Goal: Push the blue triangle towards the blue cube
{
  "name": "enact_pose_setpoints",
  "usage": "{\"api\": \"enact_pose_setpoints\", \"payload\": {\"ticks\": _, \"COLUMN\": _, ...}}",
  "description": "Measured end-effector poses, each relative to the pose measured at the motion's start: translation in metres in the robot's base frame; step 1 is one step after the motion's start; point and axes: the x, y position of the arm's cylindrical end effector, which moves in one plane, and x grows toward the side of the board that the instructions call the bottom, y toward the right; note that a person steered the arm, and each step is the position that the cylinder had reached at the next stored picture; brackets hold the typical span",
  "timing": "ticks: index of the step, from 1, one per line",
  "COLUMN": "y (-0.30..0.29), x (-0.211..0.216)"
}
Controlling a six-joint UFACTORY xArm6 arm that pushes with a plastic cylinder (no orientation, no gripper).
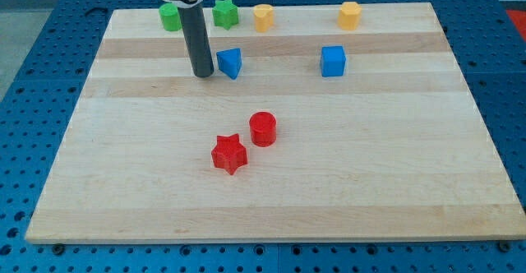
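My tip [203, 75] was the lower end of a smooth, dark, straight rod with no fingers to spread or close; it rested on the surface just at the view's left of the blue triangle [230, 62], close enough that I could not tell whether they touched. The blue cube [333, 61] sat well apart at the view's right, level with the triangle, with bare wood between them. The blocks looked like matte plastic. Along the view's top stood a green block [170, 16] partly behind the rod, a green star [225, 13], and two yellow blocks [263, 17] [350, 15]. A red cylinder [263, 129] and red star [229, 154] sat nearly touching near the middle. The surface [394, 174] was pale planked wood on a blue perforated bench [33, 59].
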Motion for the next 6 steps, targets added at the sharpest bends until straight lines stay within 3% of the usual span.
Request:
{"api": "enact_pose_setpoints", "payload": {"ticks": 3, "y": -0.019, "x": -0.004}}
{"api": "enact_pose_setpoints", "payload": {"ticks": 6, "y": 0.059, "x": -0.005}}
